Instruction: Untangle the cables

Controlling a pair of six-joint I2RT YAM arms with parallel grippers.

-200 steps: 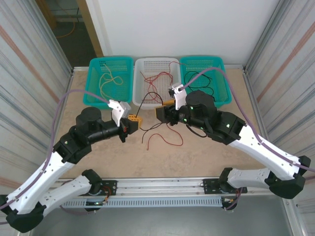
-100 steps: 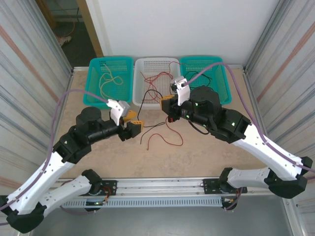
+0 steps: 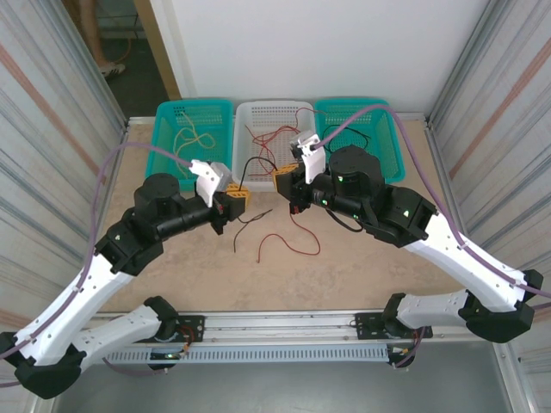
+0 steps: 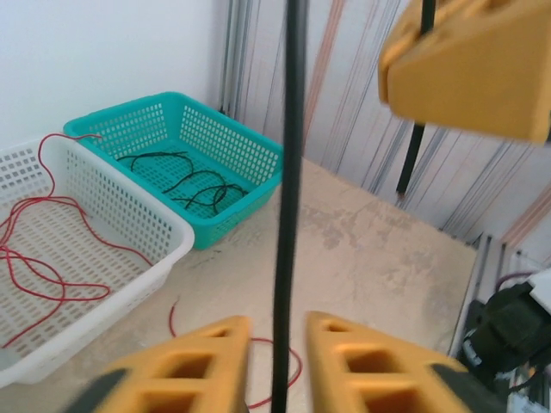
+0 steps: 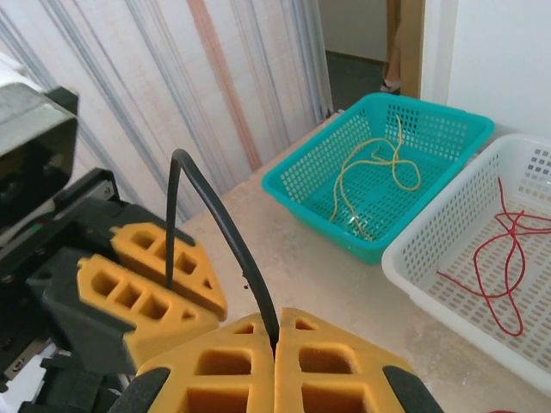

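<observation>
White mesh basket (image 3: pixel 274 105) with red cables (image 3: pixel 275 135). Left of it is a teal basket (image 3: pixel 195 103) (same mesh) with a yellow cable (image 3: pixel 191 138), and right of it a second teal basket (image 3: pixel 344 101) with black cables (image 4: pixel 194 185). Orange-yellow fingers (image 5: pixel 336 370), black cable (image 5: pixel 234 249) between.

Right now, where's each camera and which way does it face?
Top external: overhead from behind the robot, looking down on the beige table; shows left pincer, right pincer.
Left wrist: looks rightward past its yellow fingers at the teal basket of black cables.
Right wrist: looks leftward past its fingers at the teal basket with a yellow cable.
Both wrists share the thin black cable and white perforated basket.
</observation>
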